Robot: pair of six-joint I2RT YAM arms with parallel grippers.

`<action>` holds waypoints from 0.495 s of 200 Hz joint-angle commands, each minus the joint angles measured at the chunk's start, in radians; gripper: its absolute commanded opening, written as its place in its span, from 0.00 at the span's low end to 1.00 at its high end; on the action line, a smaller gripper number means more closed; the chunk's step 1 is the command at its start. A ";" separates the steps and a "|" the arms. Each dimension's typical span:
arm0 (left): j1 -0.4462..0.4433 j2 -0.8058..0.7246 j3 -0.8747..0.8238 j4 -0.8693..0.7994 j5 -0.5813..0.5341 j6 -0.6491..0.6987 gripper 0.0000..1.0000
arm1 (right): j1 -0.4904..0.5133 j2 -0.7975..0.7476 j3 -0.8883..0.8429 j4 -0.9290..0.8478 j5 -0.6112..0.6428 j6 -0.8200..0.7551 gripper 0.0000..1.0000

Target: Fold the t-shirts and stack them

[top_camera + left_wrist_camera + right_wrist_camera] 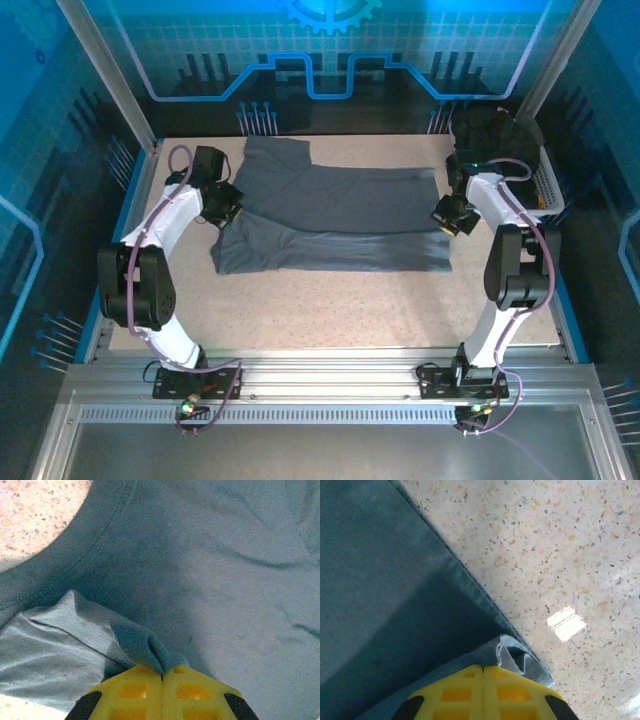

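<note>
A slate grey t-shirt lies spread across the middle of the table, its lower half doubled over. At the shirt's left edge my left gripper is shut on a pinched fold of the cloth near a sleeve, the yellow fingers pressed together. At the shirt's right edge my right gripper is shut on the hem corner, which curls up just ahead of the jaws. More dark t-shirts are heaped in the basket at the back right.
The white mesh basket stands at the table's right rear corner, close behind the right arm. Speckled tabletop is bare in front of the shirt. Metal frame posts and blue walls enclose the table.
</note>
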 commanded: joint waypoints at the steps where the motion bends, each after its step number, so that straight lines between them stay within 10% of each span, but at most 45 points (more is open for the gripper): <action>1: 0.018 0.065 0.059 0.020 0.043 0.065 0.00 | 0.009 0.051 0.050 -0.014 0.003 -0.027 0.00; 58: 0.044 0.136 0.201 -0.139 -0.046 0.160 0.58 | -0.004 0.071 0.143 -0.077 -0.030 -0.098 0.60; 99: 0.050 -0.053 -0.051 -0.213 -0.102 0.104 0.56 | -0.003 -0.131 -0.063 -0.038 -0.066 -0.101 0.62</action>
